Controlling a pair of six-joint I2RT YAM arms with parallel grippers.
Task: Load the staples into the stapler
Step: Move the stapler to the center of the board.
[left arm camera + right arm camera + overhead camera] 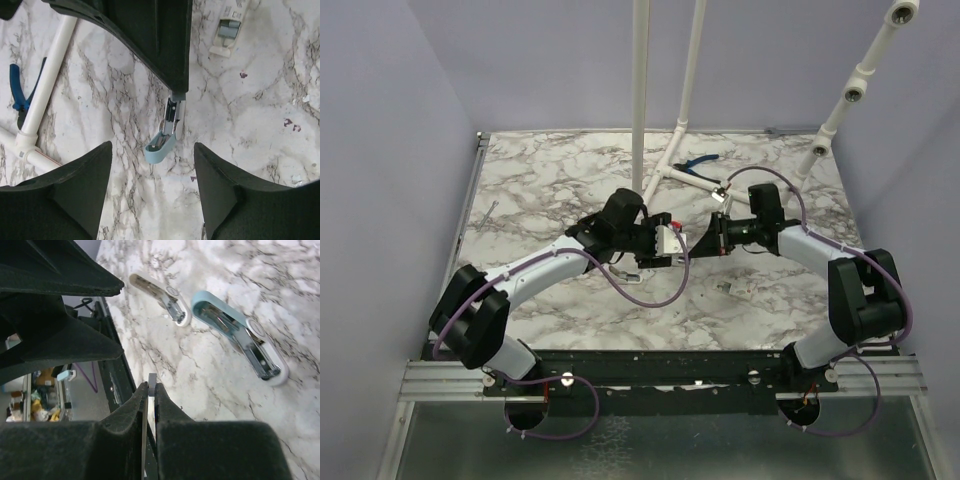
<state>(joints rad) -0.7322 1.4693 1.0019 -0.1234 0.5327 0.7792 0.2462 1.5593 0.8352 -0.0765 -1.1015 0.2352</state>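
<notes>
**Top view**
- Surface: a table (550,190) with a white, grey-veined marble pattern is seen, edged at the near side by a metal rail (430,380).
- Room: the table is closed in by pale lilac walls (380,150) on the left, back and right.
- Frame: white pipes (640,100) are stood on the far half, and blue-handled pliers (698,162) are laid beside their foot.
- Arms: the left gripper (665,245) and right gripper (698,240) are brought close together over mid-table.
- White piece (735,288): laid on the marble near the right arm.

**Left wrist view**
- Left gripper: the fingers are spread wide and nothing is held.
- Stapler (165,135): laid open on the marble and seen between the spread fingers; its far end is hidden behind the right gripper's tip.
- Surface: dark red specks (288,122) are scattered on the right.

**Right wrist view**
- Right gripper: closed on a thin silvery strip (151,385), which is pinched edge-on between the pads.
- Stapler: laid on the marble beyond the fingertips with its metal channel turned up; a second open stapler is set near it.
- Room: clutter (40,390) is seen past the table edge.
</notes>
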